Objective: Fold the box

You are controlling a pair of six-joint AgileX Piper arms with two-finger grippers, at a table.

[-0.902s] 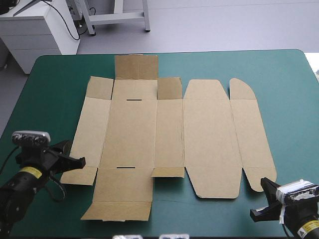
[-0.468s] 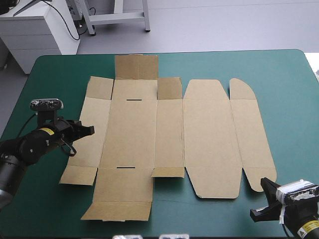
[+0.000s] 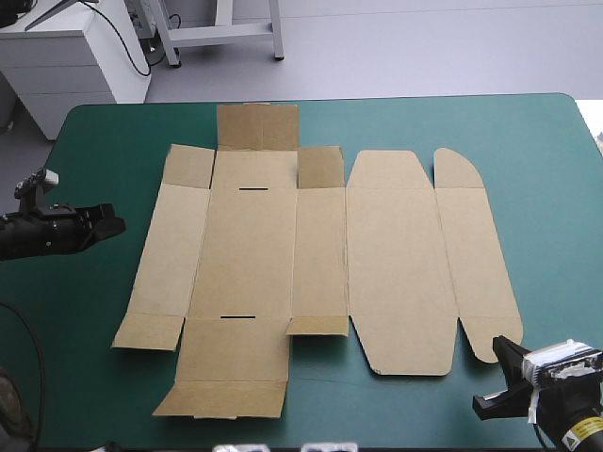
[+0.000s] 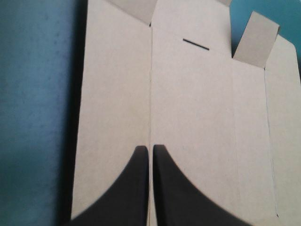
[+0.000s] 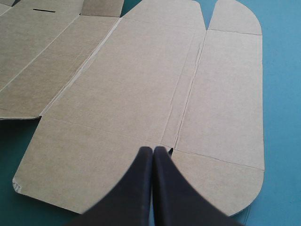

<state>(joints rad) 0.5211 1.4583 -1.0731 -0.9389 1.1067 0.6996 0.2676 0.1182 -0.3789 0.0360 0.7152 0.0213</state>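
The brown box lies as a flat cut sheet across the middle of the teal-green table. My left gripper hovers over the cover just left of the sheet's left panel, fingers shut and holding nothing. From its wrist, the box stretches ahead of the left gripper, with one small flap standing up. My right gripper sits shut by the sheet's near right rounded corner. In the right wrist view the right gripper points over the box's rounded lid panels.
Bare teal-green cover runs in a wide strip right of the sheet, with a narrower strip on the left. A white cabinet stands beyond the table's far left corner.
My left arm swung from the near left corner up over the sheet's left panel, then drew back left off the box. The right arm and the box have not moved.
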